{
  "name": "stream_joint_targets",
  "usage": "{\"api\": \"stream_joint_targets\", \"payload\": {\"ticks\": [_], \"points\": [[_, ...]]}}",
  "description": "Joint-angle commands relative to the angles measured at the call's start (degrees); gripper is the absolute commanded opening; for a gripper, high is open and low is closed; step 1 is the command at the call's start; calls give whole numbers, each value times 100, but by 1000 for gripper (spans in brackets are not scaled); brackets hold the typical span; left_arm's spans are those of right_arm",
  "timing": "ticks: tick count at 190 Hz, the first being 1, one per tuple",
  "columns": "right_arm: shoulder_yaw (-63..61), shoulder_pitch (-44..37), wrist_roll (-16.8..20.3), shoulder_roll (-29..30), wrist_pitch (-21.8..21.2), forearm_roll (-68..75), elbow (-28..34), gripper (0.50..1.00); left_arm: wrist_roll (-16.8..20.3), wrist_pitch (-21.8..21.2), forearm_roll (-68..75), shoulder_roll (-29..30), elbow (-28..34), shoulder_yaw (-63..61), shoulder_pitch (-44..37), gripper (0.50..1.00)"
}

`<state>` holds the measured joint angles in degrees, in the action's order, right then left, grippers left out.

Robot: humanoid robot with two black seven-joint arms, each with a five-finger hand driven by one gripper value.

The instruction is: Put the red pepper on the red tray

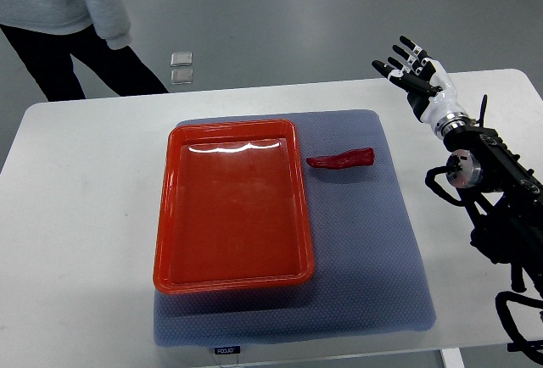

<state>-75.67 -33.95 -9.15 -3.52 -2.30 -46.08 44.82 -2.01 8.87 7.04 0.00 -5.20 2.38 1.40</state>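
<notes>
A red pepper (pixel 341 160) lies on the blue-grey mat (pixel 373 241), just right of the red tray (pixel 170 215). The tray holds nothing and sits on the mat's left half. My right hand (pixel 409 67) hovers at the table's far right, up and to the right of the pepper, well apart from it. Its fingers are spread and hold nothing. The right arm (pixel 492 181) comes in from the right edge. No left arm shows.
The white table (pixel 76 232) carries the mat. A person in a grey top and dark trousers (pixel 68 20) stands beyond the table's far left corner. Two small clear squares (pixel 181 66) lie on the floor behind the table.
</notes>
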Motion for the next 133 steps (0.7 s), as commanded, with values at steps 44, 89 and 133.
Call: {"api": "stream_joint_targets", "payload": {"ticks": [44,89,133], "points": [[0,2,-7,1,2,-15,0,915,-1,0,-1,0,28,34,-52,1000],[0,2,-7,-8,-16,-15,0,915,-1,0,-10,0,10,26,-35,1000],[8,-7,-16,-17,-33,-15,0,915,-1,0,-1,0,1,26,-35,1000]]}}
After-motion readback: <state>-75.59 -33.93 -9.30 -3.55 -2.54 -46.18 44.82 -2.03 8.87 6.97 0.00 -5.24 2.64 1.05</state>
